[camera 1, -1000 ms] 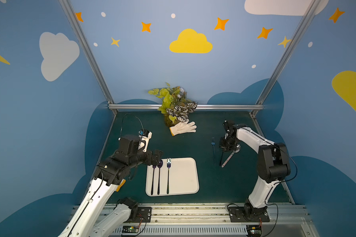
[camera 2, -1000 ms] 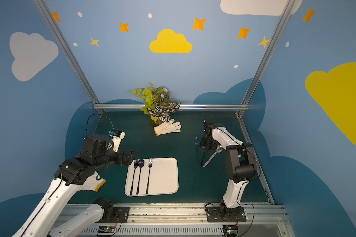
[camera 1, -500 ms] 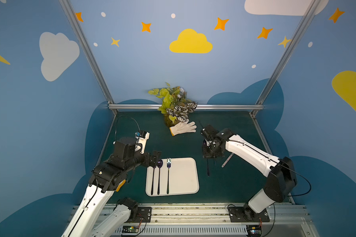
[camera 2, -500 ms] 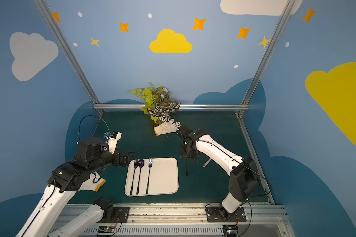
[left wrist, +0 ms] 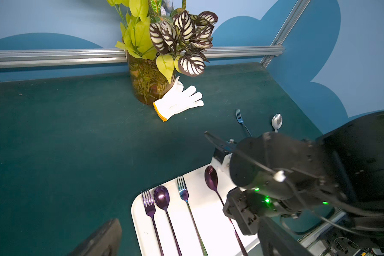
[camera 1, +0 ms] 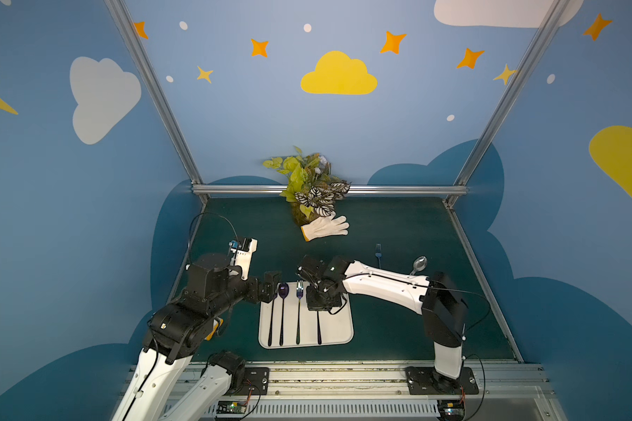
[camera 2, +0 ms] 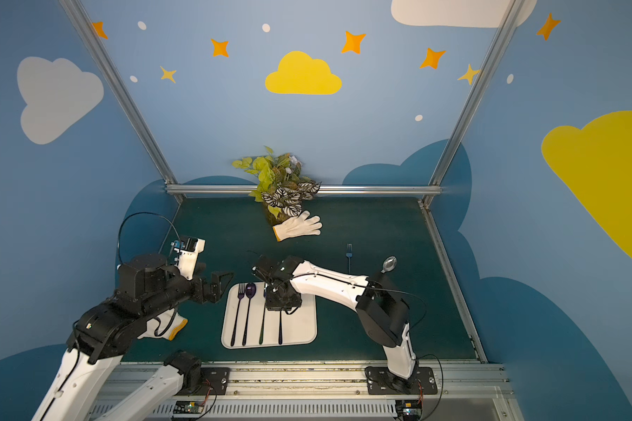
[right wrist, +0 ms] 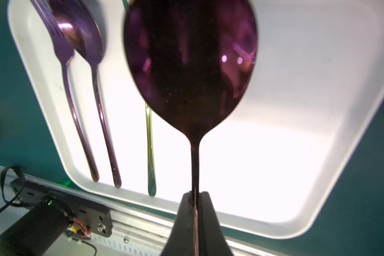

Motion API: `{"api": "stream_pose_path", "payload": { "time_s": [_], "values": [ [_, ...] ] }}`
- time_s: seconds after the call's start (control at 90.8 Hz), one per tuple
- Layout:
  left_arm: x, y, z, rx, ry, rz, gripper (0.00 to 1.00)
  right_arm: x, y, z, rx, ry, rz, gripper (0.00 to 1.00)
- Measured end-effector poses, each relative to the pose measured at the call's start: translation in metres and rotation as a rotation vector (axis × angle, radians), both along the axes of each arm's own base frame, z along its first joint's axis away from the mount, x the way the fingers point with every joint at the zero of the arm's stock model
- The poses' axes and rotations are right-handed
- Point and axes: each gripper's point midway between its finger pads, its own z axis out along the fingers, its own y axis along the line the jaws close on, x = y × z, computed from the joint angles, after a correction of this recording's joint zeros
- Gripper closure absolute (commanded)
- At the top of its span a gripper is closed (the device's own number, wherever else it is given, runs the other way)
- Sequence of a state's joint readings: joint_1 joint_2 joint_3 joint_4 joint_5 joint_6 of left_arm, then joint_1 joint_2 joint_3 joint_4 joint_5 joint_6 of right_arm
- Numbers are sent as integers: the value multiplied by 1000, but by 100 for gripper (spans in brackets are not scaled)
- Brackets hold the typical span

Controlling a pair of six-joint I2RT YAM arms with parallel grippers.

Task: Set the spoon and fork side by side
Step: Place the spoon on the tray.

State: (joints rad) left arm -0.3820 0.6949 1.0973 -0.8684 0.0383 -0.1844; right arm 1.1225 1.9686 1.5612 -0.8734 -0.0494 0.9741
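A white tray point(camera 1: 338, 330) lies at the front middle of the table. On it a purple fork point(camera 2: 240, 291), a purple spoon point(camera 1: 283, 290) and an iridescent fork point(camera 1: 299, 291) lie in parallel. My right gripper point(right wrist: 195, 195) is shut on the thin handle of a second dark purple spoon point(right wrist: 190, 66), holding it over the tray just right of the iridescent fork point(right wrist: 150, 144) and roughly parallel to it. In the left wrist view its bowl point(left wrist: 211, 177) sits near the tray's far edge. My left gripper point(camera 1: 270, 288) hovers open and empty at the tray's far left corner.
On the green table to the right lie a blue fork point(camera 1: 378, 253) and a silver spoon point(camera 1: 418, 264). A white glove point(camera 1: 325, 227) rests by a potted plant point(camera 1: 311, 189) at the back. Another glove point(camera 2: 172, 324) lies under my left arm.
My right arm has swung left from the table's right side to above the tray, carrying the purple spoon. My left arm has shifted slightly.
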Motion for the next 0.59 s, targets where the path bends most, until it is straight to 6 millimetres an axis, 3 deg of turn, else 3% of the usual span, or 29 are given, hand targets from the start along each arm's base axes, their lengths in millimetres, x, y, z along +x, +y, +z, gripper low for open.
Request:
{"api": "stream_pose_path", "payload": {
  "time_s": [0.143,0.595],
  "values": [
    [-6,0,3,-19,-8,-7,0,-1,7,-18,-21,24,-27,100],
    [-15,0,6,-43,-15,-14,0,-4,21,-33,-29,52,-52,100]
  ]
}}
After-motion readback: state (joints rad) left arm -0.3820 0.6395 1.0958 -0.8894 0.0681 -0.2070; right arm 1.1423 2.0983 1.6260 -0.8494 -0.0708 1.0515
